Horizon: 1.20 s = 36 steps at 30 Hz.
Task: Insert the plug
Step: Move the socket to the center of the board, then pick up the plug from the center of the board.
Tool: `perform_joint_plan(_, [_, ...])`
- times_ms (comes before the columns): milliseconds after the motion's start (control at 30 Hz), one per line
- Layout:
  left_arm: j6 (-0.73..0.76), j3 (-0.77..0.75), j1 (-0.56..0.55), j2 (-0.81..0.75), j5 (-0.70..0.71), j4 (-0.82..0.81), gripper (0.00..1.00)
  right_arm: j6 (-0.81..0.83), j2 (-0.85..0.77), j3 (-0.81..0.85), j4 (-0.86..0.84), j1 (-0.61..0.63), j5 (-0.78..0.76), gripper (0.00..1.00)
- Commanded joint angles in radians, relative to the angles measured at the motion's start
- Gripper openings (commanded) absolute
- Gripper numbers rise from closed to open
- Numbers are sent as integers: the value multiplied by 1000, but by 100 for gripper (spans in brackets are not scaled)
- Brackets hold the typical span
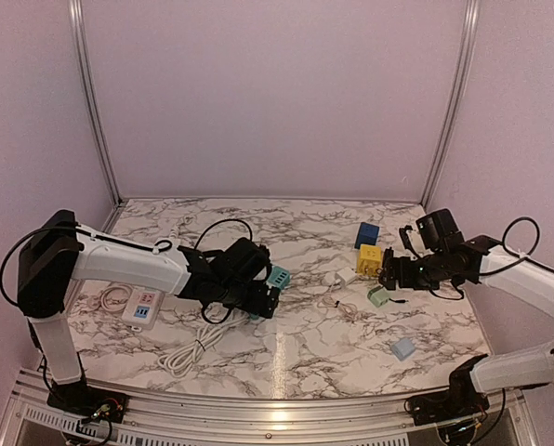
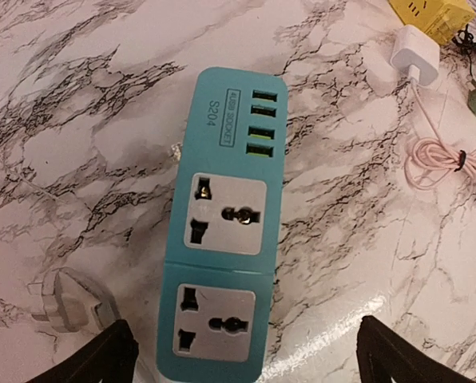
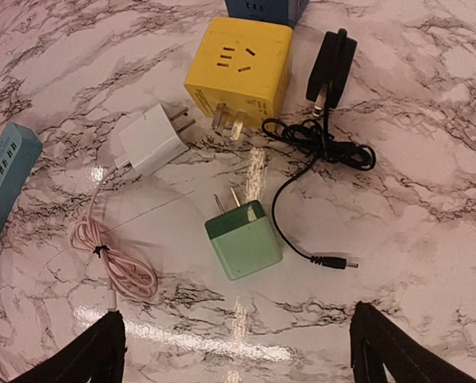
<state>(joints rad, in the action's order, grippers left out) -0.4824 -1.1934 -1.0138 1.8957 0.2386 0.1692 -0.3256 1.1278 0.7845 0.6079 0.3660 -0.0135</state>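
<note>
Teal socket strip (image 2: 226, 239) flat near marble table (image 1: 314, 344) centre, sockets up; grey plug (image 2: 70, 302) just beside it, unplugged; left gripper (image 2: 246, 335) spread above strip; right gripper (image 3: 236, 319) spread above green adapter (image 3: 243, 239).

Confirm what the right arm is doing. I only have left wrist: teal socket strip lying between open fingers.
Observer: The right gripper is open and empty, hovering over a green plug.
Operator: Prongs which way?
Observer: It lies flat, prongs toward the yellow cube.
Operator: Any other strip around?
Observer: A white power strip lies near the left edge of the table.
</note>
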Motion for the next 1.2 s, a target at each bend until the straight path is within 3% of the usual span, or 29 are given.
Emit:
perform_joint_plan(0, [-21, 31, -6, -126, -3, 23, 99, -25, 49, -14, -95, -4, 3, 91])
perform_joint_plan(233, [-35, 81, -7, -250, 19, 41, 99, -38, 133, -71, -191, -1, 60, 85])
perform_joint_plan(500, [-61, 148, -6, -366, 32, 48, 99, -22, 208, -95, -264, 24, 21, 76])
perform_joint_plan(900, [-77, 199, -2, -452, 64, 77, 99, 3, 302, -103, -312, 60, -137, 73])
perform_joint_plan(1167, [-91, 242, 1, -490, 58, 68, 99, 12, 316, -104, -335, 60, -153, 71])
